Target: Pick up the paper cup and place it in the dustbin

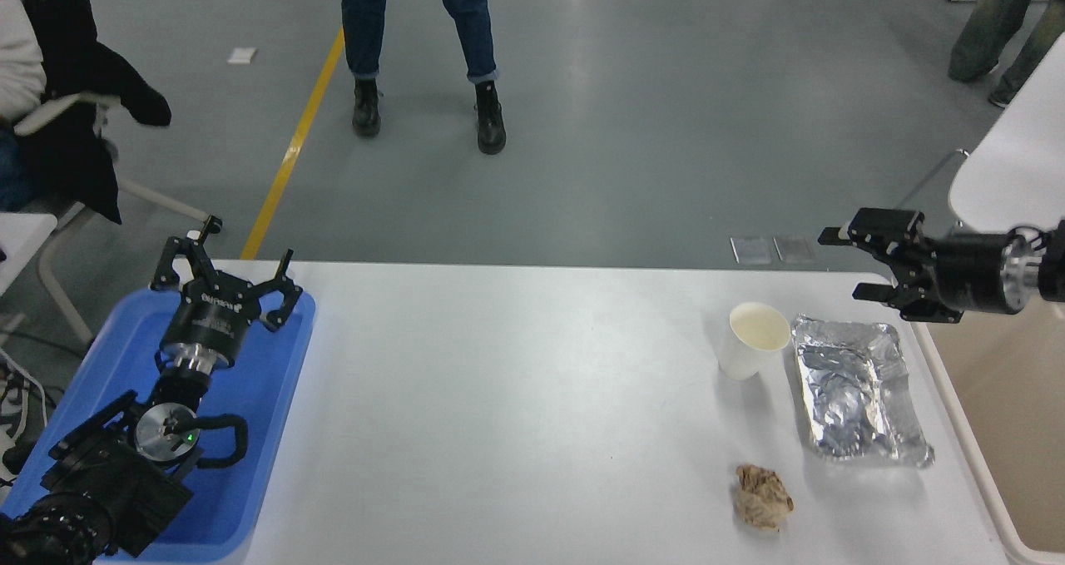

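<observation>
Cup upright on the worktop, right gripper apart from it

The cup [754,339] stands just beside the foil tray [857,390]; right gripper [847,264] spread, empty, near the bin [957,428]; paper ball [762,497] nearer.

White paper cup [755,339] (cream inside), silver foil tray [857,392], blue tray [250,432], beige dustbin [1011,415].
</observation>
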You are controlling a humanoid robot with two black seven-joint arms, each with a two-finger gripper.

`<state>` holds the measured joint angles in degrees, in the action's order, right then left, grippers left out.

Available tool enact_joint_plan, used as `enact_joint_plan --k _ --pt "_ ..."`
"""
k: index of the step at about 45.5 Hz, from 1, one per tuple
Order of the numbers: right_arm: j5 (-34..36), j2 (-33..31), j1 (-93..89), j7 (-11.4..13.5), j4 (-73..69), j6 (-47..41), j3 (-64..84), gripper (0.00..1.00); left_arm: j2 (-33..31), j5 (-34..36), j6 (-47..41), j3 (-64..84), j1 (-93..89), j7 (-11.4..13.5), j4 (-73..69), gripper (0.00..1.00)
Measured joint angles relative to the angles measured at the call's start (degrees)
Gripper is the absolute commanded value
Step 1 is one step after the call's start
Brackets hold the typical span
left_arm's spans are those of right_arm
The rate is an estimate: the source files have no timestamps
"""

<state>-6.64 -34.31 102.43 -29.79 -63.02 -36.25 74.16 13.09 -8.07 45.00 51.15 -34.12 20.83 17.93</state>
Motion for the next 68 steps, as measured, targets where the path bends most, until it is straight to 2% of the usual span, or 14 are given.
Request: enact_joint_plan --k 3,8,14,17,23,28,37,68 --pt "-0.89 2.25 2.98 3.84 -0.69 -2.12 1.84 1.0 0.0 -0.03 0.0 0.0 0.01 0.01 0.0 1.0" --pt "-2.04 5.43 8.12 12.91 -1.67 -4.97 2.73 1.0 0.02 -0.01 0.0 0.0 0.02 0.03 -0.01 1.0" --pt "-3.05 7.65 13.39 21.63 -2.37 -6.74 2.1 1.0 0.05 -0.02 0.0 0.0 0.06 0.09 0.0 1.0" --pt "-3.41 8.78 15.77 24.53 -2.56 -7.28 1.76 1.0 0.06 -0.04 0.0 0.0 0.07 0.09 0.0 1.0" --pt "-3.92 11.46 19.61 28.27 -2.85 -7.98 1.3 1.0 0.07 -0.02 0.0 0.0 0.09 0.09 0.0 1.0" --pt "-4.31 13.79 21.77 30.07 -3.0 -8.3 1.05 1.0 0.09 -0.03 0.0 0.0 0.09 0.09 0.0 1.0" --pt "-4.81 16.5 23.03 31.55 -3.12 -8.58 0.45 1.0 0.09 -0.02 0.0 0.0 0.1 0.09 0.0 1.0" --pt "-4.94 18.36 15.11 32.5 1.61 -8.75 -2.82 1.0 0.0 0.07 0.0 0.0 -0.07 0.0 0.0 1.0"
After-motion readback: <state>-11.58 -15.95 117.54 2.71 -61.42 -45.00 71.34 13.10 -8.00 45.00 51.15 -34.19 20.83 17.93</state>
